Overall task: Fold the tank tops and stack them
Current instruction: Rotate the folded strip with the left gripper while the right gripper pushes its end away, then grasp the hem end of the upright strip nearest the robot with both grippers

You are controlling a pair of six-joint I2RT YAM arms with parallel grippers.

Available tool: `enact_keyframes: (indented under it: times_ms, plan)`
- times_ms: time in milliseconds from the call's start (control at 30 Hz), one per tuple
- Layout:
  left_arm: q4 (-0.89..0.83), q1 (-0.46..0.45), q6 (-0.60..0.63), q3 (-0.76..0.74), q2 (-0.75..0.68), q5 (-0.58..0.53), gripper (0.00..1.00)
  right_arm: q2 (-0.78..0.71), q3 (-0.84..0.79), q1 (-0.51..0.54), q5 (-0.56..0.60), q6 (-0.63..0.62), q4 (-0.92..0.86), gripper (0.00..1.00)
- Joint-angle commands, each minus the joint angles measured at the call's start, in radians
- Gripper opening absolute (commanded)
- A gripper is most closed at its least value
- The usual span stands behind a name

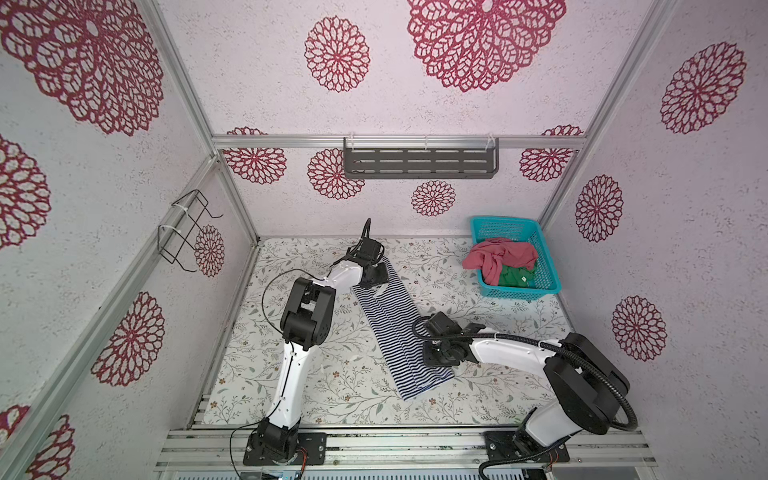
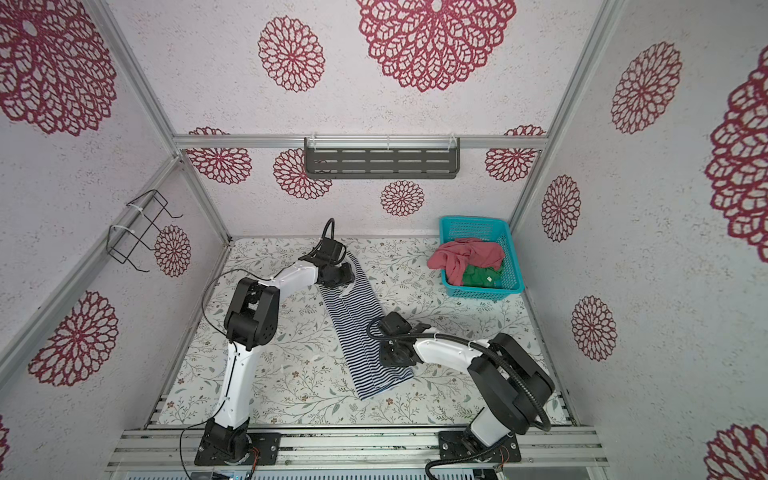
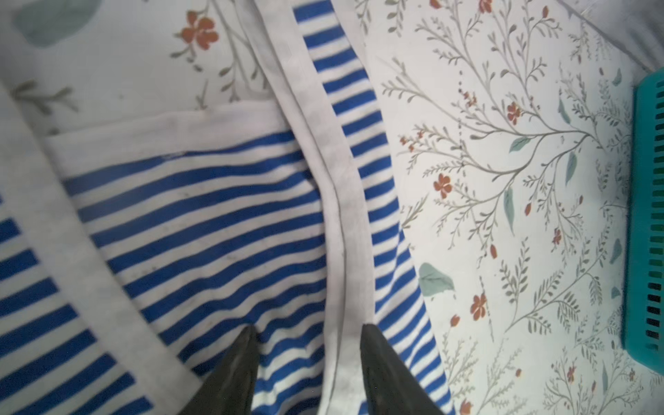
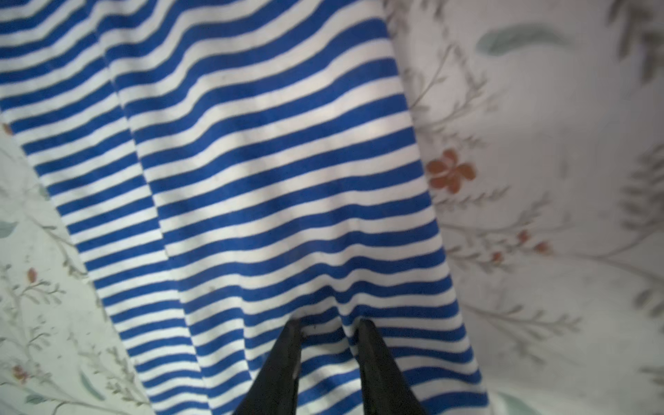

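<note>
The right end effector (image 4: 328, 323), seen close from its wrist, has its dark fingers (image 4: 284, 363) drawn narrow but still apart over a small pucker of the striped tank top (image 4: 269, 179). In both top views this top lies as a long narrow strip slanting across the flowered bench (image 1: 332, 374), and the right end effector is over it near its front end, at the right-hand edge. The left end effector (image 3: 309, 330) is at the far end of the strip, its fingers about half apart, the tips resting on the cloth on either side of the white trim (image 3: 341, 251) without closing on it. The pink tank top (image 1: 503, 253) and the green tank top (image 1: 513, 277) lie crumpled in the teal basket (image 1: 519, 294) at the far right corner, the pink one spilling over its rim.
</note>
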Motion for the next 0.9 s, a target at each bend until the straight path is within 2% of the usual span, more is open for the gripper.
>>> enact_keyframes:
  times_ms: [0, 67, 167, 233, 300, 433, 533, 633, 733, 867]
  plan:
    - [-0.107, -0.036, -0.001, 0.116, 0.179, 0.116, 0.55, 0.026, -0.021, 0.075, -0.141, 0.18, 0.071, 0.34]
    - [-0.189, -0.05, 0.039, 0.287, 0.268, 0.163, 0.58, 0.071, 0.04, 0.124, -0.142, 0.185, 0.083, 0.41]
    - [-0.287, -0.062, 0.107, 0.491, 0.339, 0.178, 0.6, 0.106, 0.165, 0.155, -0.059, 0.13, -0.019, 0.46]
    - [-0.299, -0.062, 0.142, 0.494, 0.3, 0.172, 0.62, 0.066, 0.205, 0.156, 0.001, 0.117, -0.056, 0.5]
    - [-0.281, -0.057, 0.169, 0.422, 0.206, 0.152, 0.66, 0.017, 0.226, 0.145, 0.037, 0.105, -0.101, 0.54]
    - [-0.232, -0.046, 0.204, 0.185, -0.062, 0.075, 0.77, -0.088, 0.191, 0.113, 0.057, 0.093, -0.194, 0.57]
    - [-0.217, -0.042, 0.212, -0.022, -0.292, -0.025, 0.84, -0.162, 0.131, 0.086, 0.003, 0.097, -0.228, 0.57]
    - [-0.181, -0.028, 0.152, -0.284, -0.557, -0.06, 0.85, -0.214, 0.056, 0.068, -0.051, 0.122, -0.215, 0.47]
    - [-0.148, -0.024, 0.049, -0.576, -0.785, -0.019, 0.81, -0.237, -0.009, 0.064, -0.117, 0.148, -0.163, 0.4]
    - [-0.026, -0.025, -0.128, -0.966, -1.051, 0.179, 0.73, -0.286, -0.085, 0.064, -0.124, 0.201, -0.098, 0.38]
